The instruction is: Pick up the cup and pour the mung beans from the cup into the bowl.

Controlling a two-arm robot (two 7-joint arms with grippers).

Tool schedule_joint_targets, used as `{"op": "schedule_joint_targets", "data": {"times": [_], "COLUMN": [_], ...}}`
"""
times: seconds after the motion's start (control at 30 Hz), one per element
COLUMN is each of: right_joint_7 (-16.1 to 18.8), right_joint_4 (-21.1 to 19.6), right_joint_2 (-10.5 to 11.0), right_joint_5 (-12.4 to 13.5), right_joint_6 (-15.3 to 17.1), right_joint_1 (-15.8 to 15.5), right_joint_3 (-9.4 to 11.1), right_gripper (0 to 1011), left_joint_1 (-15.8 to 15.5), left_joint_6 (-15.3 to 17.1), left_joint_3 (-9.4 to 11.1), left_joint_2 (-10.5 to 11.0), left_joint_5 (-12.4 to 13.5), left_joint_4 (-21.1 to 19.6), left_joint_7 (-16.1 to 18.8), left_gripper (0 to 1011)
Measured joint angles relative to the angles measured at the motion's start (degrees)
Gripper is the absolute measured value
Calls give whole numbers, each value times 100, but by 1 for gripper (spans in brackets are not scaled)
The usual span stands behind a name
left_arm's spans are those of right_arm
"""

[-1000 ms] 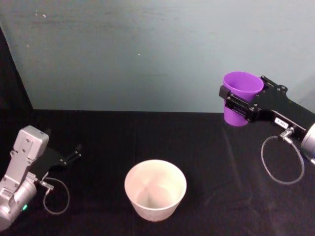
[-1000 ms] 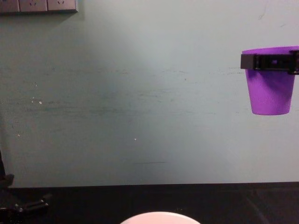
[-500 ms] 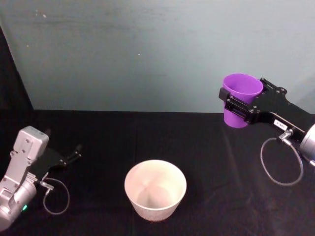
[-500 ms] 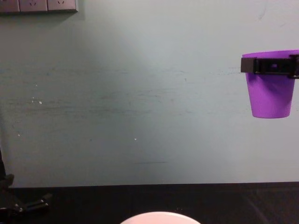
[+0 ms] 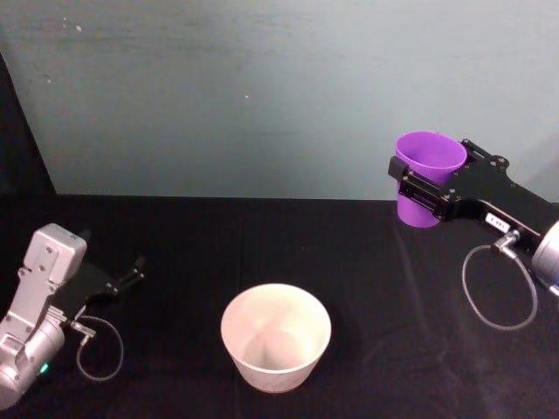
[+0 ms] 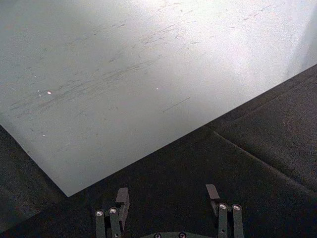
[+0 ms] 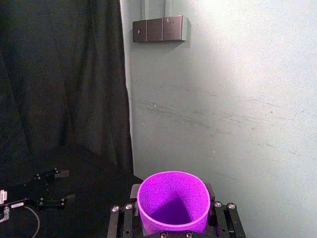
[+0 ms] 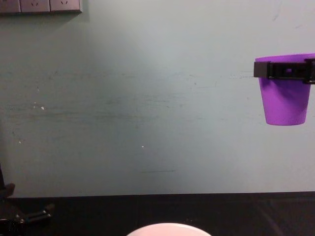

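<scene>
Black cloth (image 5: pixel 262 236) covers the table before us. Our right gripper (image 5: pixel 427 186) clamps the upright cup (image 5: pixel 431 166) just below its rim, raised well right of the bowl (image 5: pixel 272 370). Our left gripper (image 6: pixel 168 197) rests low at left, fingers apart, empty.

Illumination is moderate and even. In the left wrist view, the wall (image 6: pixel 148 74) shows a washed-out glare patch. The black worktop (image 5: pixel 367 262) returns almost no light. The bowl (image 5: pixel 271 374) interior carries soft shading; the cup (image 7: pixel 172 199) interior is part shadowed on one side.
</scene>
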Motion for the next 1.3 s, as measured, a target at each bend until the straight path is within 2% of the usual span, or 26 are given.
{"op": "schedule_joint_targets", "data": {"times": [1.3], "right_joint_7": [-2], "right_joint_4": [3], "right_joint_2": [-1], "right_joint_5": [-5], "right_joint_6": [-6], "right_joint_1": [-3], "right_joint_3": [0], "right_gripper": [739], "left_joint_1": [0], "left_joint_6": [0], "left_joint_3": [0], "left_joint_2": [0], "left_joint_5": [0], "left_joint_4": [0], "left_joint_7": [0], "left_gripper": [1004]}}
